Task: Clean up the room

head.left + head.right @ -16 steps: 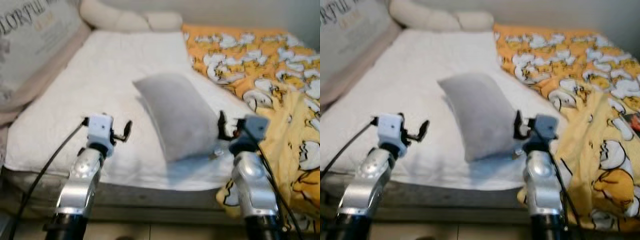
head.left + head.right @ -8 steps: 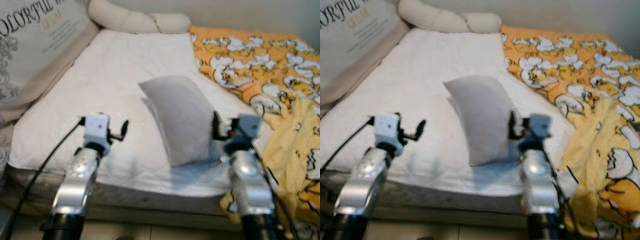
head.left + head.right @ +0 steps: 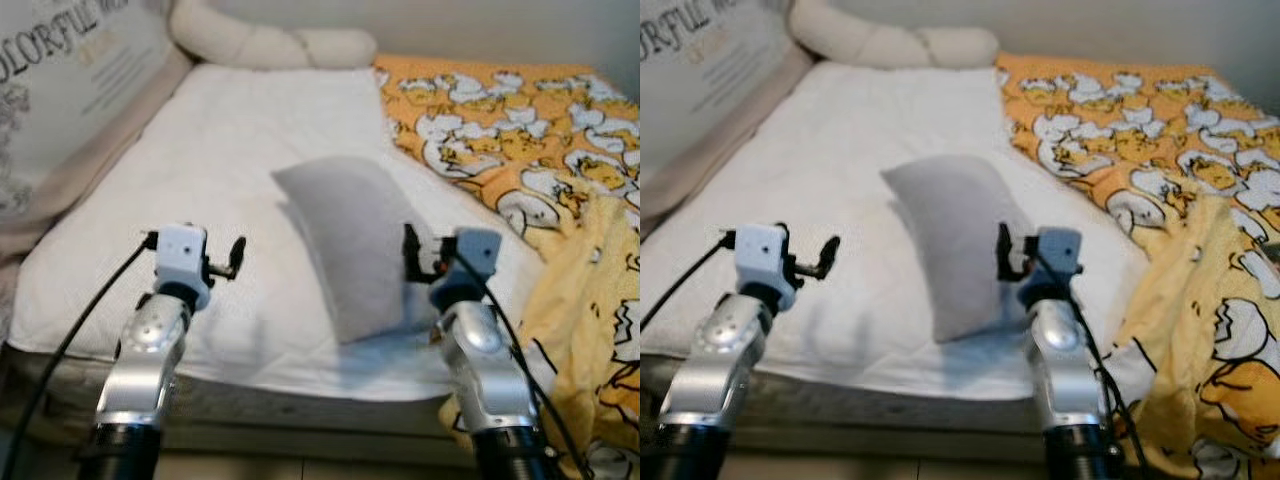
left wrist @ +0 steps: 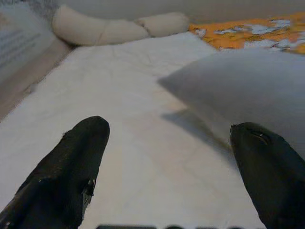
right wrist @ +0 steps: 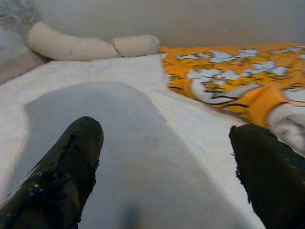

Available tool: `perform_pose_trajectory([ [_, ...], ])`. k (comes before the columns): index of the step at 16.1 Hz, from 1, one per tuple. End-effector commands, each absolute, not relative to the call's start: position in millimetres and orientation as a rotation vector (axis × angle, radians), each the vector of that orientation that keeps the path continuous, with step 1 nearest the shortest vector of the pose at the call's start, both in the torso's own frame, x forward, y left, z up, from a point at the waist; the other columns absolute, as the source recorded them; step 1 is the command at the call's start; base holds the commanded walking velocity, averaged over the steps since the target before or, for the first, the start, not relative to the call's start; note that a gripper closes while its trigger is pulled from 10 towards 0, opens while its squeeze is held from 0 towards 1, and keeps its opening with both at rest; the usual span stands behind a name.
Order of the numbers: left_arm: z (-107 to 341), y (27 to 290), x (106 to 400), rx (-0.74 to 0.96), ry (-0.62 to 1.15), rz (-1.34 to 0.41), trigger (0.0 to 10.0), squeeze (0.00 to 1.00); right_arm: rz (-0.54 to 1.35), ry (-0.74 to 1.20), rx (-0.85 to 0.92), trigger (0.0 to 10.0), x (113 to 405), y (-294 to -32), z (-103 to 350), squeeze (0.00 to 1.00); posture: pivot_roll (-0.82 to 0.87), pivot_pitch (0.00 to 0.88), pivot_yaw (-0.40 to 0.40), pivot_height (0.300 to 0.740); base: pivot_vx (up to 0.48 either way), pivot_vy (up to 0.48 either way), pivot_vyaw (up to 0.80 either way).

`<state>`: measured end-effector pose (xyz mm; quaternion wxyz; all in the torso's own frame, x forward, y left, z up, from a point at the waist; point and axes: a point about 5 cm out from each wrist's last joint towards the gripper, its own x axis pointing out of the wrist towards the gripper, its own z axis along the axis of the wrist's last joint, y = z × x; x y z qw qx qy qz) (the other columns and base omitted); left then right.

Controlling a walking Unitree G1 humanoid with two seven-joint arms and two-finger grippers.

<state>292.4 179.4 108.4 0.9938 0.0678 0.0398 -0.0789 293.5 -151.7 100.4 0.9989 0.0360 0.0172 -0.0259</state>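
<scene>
A grey pillow [image 3: 352,240] lies tilted on the white mattress [image 3: 230,150], near its front edge. My right gripper [image 3: 445,258] hovers at the pillow's right edge, open. In the right wrist view the pillow [image 5: 124,157] spreads below and between the wide-apart fingers [image 5: 71,157]. My left gripper [image 3: 200,255] is open over bare sheet, left of the pillow and apart from it. In the left wrist view the pillow [image 4: 248,90] lies ahead, by one of the fingers [image 4: 78,157].
An orange and yellow duck-print blanket [image 3: 540,150] covers the bed's right side and hangs over the front corner. A cream bolster [image 3: 270,45] lies along the head of the bed. A large printed cushion [image 3: 60,90] leans at the left.
The view has swayed as the camera moved. My right gripper has come in to the pillow's right edge. The left gripper has moved too but is still beside the pillow.
</scene>
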Motion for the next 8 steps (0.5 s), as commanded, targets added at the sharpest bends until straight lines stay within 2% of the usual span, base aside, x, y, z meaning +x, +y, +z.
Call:
perform_pose_trajectory([
  [1,109.5,178.7,292.8,0.135,0.077,-0.170,10.0,0.00,-0.061,0.043,0.073,10.0,294.3,-153.3,100.0,0.00,0.09,0.000,-0.013,0.740,0.300,0.000,0.00],
  [8,109.1,178.5,292.5,0.136,0.080,-0.173,10.0,0.00,-0.062,0.048,0.069,10.0,294.3,-153.6,99.3,0.00,0.09,0.000,-0.012,0.740,0.301,0.000,0.00],
])
